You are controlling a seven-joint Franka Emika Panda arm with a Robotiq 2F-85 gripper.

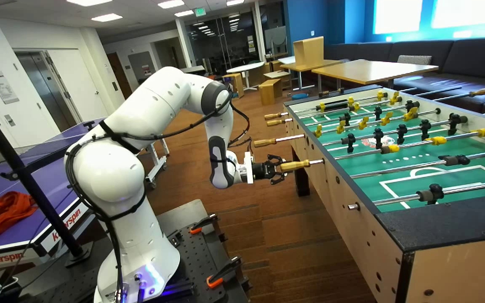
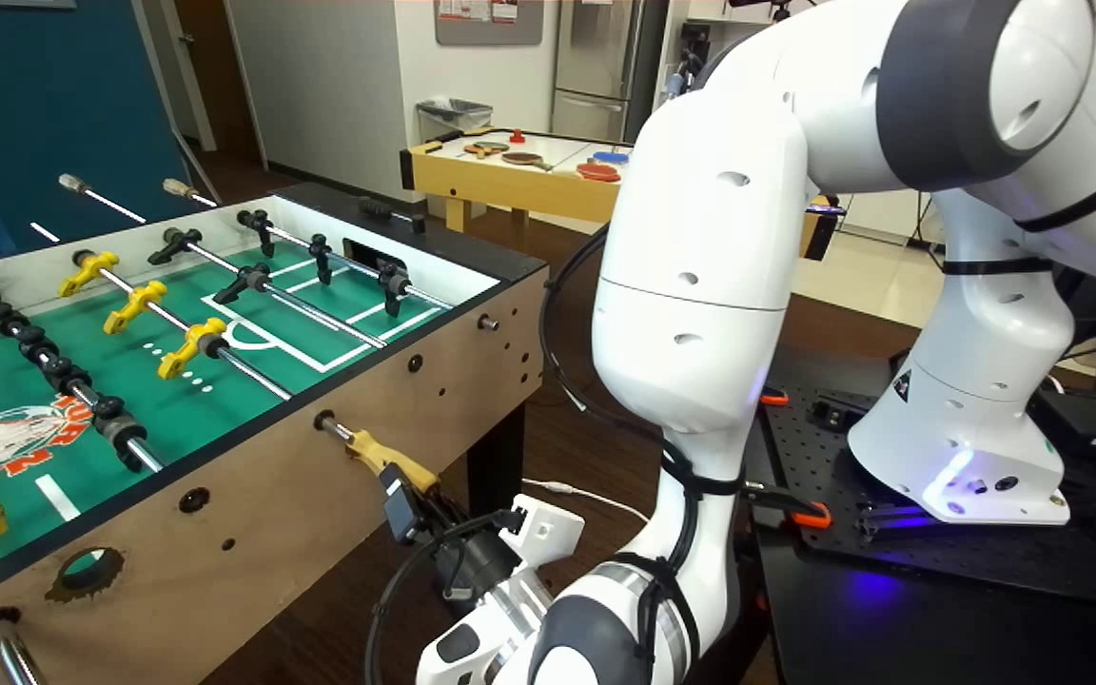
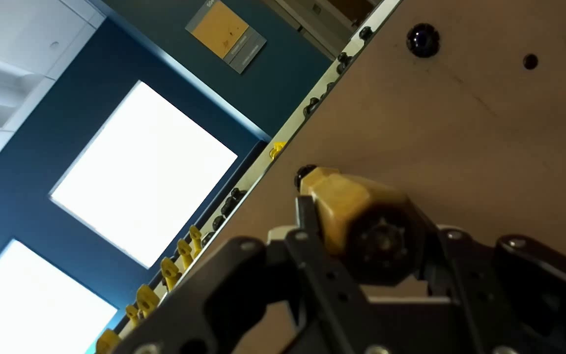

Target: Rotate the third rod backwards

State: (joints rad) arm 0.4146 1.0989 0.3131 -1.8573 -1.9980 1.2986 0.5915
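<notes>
The foosball table's wooden side panel [image 1: 352, 235] faces the arm. From it sticks a rod with a yellow wooden handle [image 1: 299, 165], also seen in an exterior view [image 2: 379, 451] and in the wrist view [image 3: 344, 201]. This rod [image 2: 258, 373] is third from the near end and carries yellow players [image 2: 136, 306]. The players lie tilted towards horizontal, off the green field. My gripper [image 1: 285, 166] has its fingers on both sides of the handle's outer part. In the wrist view the gripper [image 3: 374, 226] touches the handle, whose dark end faces the camera. The right finger's contact is dim.
Another wooden handle [image 1: 265, 143] sticks out farther along the panel. A handleless rod end [image 1: 354, 206] shows nearer. The arm's black mounting plate [image 1: 202, 256] bears orange-tipped clamps [image 1: 225, 272]. A purple ping-pong table [image 1: 53, 155] stands behind the arm. A cable [image 2: 557, 323] loops along the arm.
</notes>
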